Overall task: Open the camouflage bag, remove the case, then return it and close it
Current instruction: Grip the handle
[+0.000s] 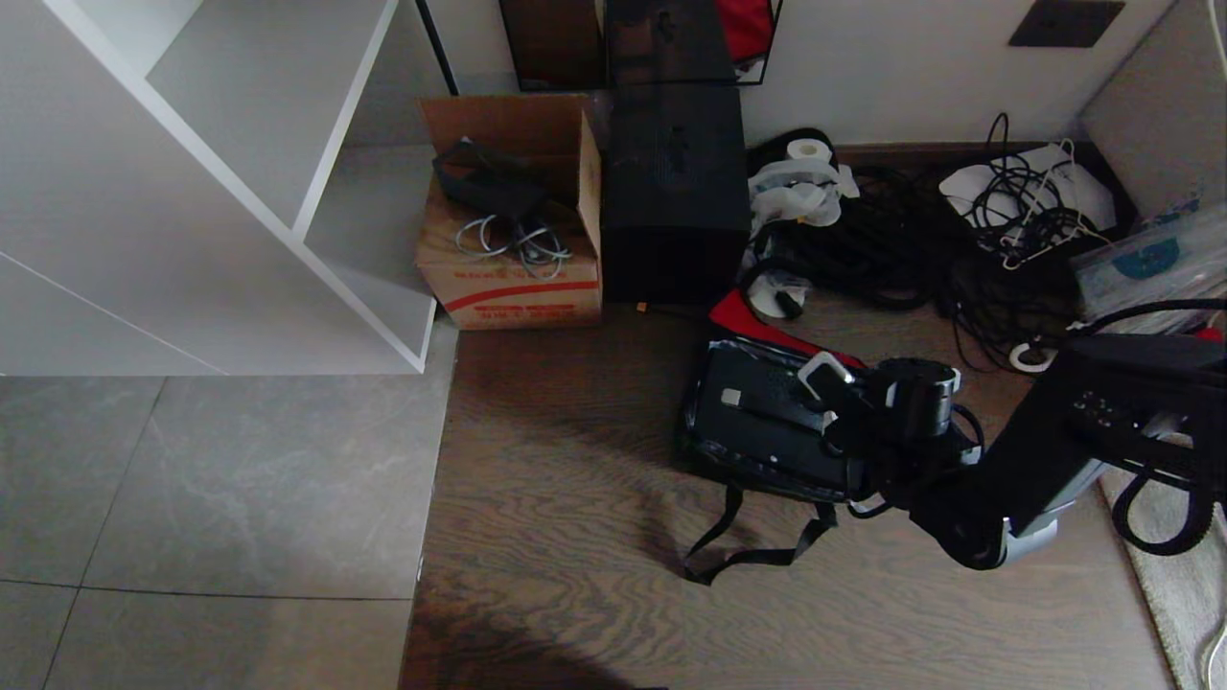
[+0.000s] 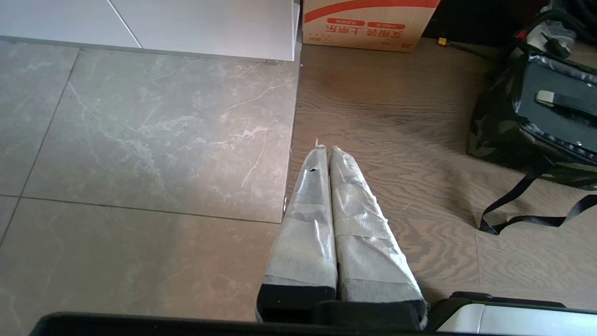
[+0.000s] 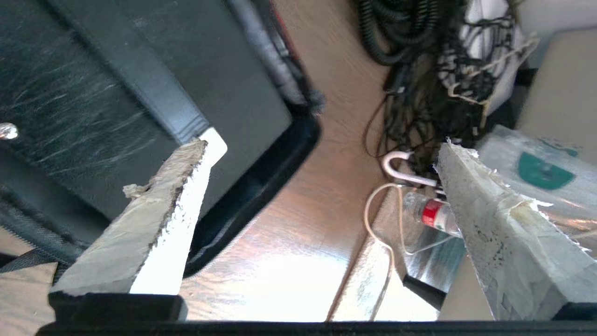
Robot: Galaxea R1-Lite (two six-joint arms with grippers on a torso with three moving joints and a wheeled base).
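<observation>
Hovering over the bag's near-right corner, right claw [image 1: 832, 407] spread wide, empty. Below it the black rigid rectangular case [image 1: 767, 422] sits inside the open green-black camouflage soft bag [image 2: 494, 126] on the wood floor [image 1: 556, 498]. Case looks stiff, probably weighty: grab the flat black top handle [image 3: 154, 93] mid-span. Left claw [image 2: 326, 151] parked, pressed together.
</observation>
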